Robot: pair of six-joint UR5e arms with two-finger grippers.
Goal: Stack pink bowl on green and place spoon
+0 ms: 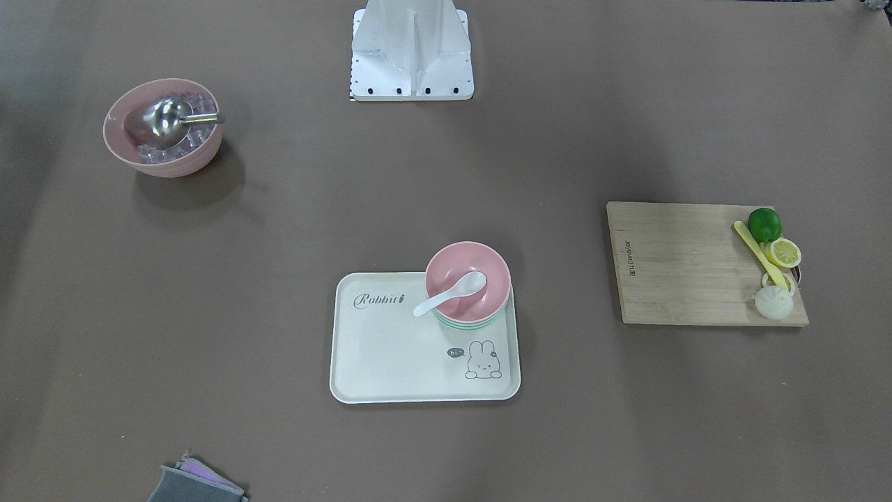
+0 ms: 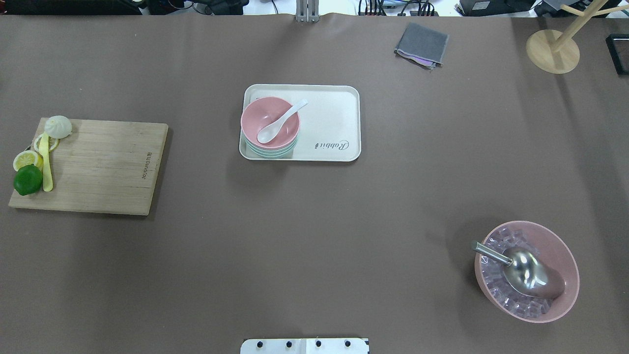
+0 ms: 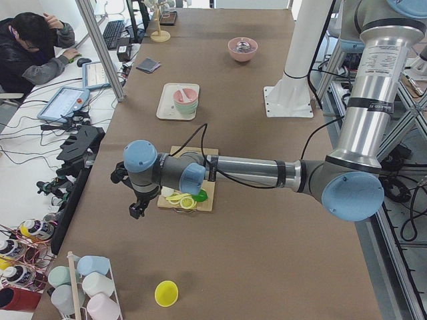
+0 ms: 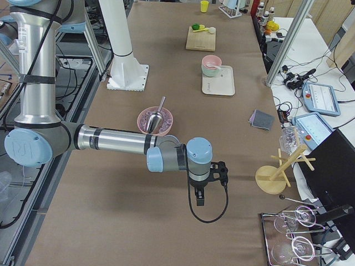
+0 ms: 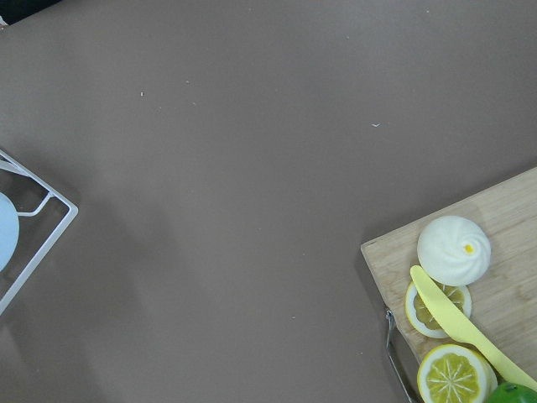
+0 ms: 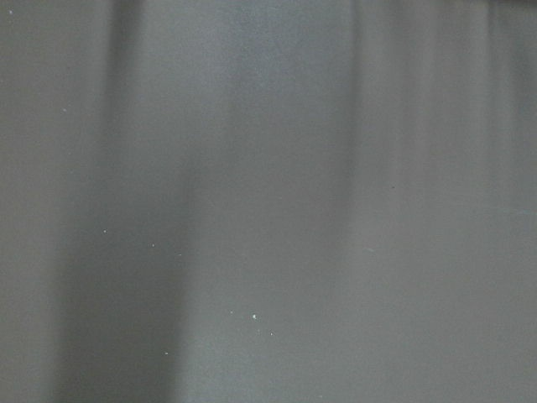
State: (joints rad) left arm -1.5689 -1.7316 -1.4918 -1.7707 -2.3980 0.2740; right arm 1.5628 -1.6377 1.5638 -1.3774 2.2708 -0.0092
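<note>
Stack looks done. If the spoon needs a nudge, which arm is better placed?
Left, likely. The bowl stack and spoon sit left of centre, nearer the left gripper by the cutting board.

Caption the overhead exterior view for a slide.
Pink bowl nested on green bowl on Rabbit tray, white spoon resting inside; cutting board and ice bowl flank it.
</note>
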